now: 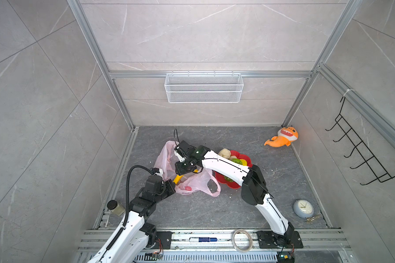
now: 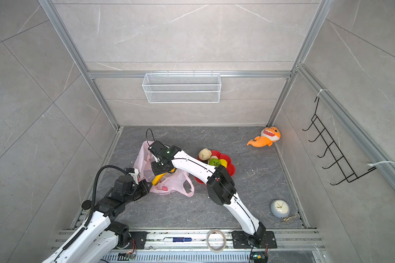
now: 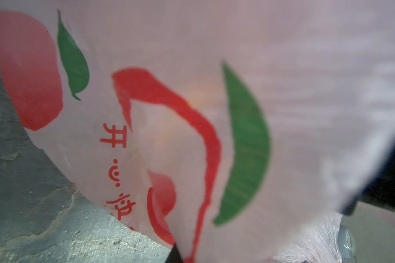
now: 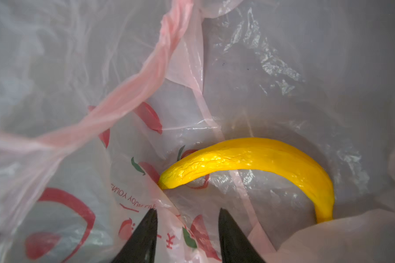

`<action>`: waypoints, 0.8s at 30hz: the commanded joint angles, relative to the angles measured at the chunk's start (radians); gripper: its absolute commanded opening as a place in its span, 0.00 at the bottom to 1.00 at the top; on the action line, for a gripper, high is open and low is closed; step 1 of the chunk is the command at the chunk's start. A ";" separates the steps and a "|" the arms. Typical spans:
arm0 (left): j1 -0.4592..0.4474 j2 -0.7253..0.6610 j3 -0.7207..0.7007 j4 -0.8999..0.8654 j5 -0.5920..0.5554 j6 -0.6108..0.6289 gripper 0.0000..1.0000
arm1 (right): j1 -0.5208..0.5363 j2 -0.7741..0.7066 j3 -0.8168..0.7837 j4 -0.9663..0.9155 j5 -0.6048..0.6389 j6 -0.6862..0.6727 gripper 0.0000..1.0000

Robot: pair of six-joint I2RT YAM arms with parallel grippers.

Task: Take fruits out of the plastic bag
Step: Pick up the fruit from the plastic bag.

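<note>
While your left gripper (image 1: 172, 185) is pinched tight on the plastic bag (image 1: 195, 183) at the edge farthest from the red plate (image 1: 246, 157), your right gripper (image 4: 188, 224) reaches down into the bag's mouth. Its 2 black fingertips (image 4: 146, 234) stand a moderate gap apart, with only thin film between them and nothing gripped. You can see the banana (image 4: 255, 157) lying inside the bag just beyond those tips, not touching them. The bag lies just beside the plate, on the side toward your left arm. On the plate you have a lumpy beige fruit (image 1: 224, 153), a bumpy green one (image 1: 236, 161) and a small yellow one (image 1: 244, 162).
</note>
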 commanded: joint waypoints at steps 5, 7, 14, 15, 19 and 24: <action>-0.003 -0.024 -0.017 0.035 -0.002 -0.023 0.00 | 0.021 0.010 0.021 -0.129 0.103 0.294 0.57; -0.003 -0.031 -0.015 0.036 -0.012 -0.024 0.00 | 0.025 0.005 0.001 -0.109 0.109 0.352 0.59; -0.004 -0.038 -0.017 0.055 -0.010 -0.032 0.00 | 0.037 0.126 0.196 -0.219 0.154 0.475 0.62; -0.004 -0.038 -0.018 0.056 -0.010 -0.032 0.00 | 0.037 0.144 0.228 -0.228 0.156 0.479 0.62; -0.004 -0.042 -0.023 0.067 -0.012 -0.029 0.00 | 0.035 0.237 0.372 -0.305 0.139 0.521 0.65; -0.004 -0.041 -0.020 0.071 -0.024 -0.020 0.00 | 0.035 0.272 0.406 -0.343 0.120 0.604 0.65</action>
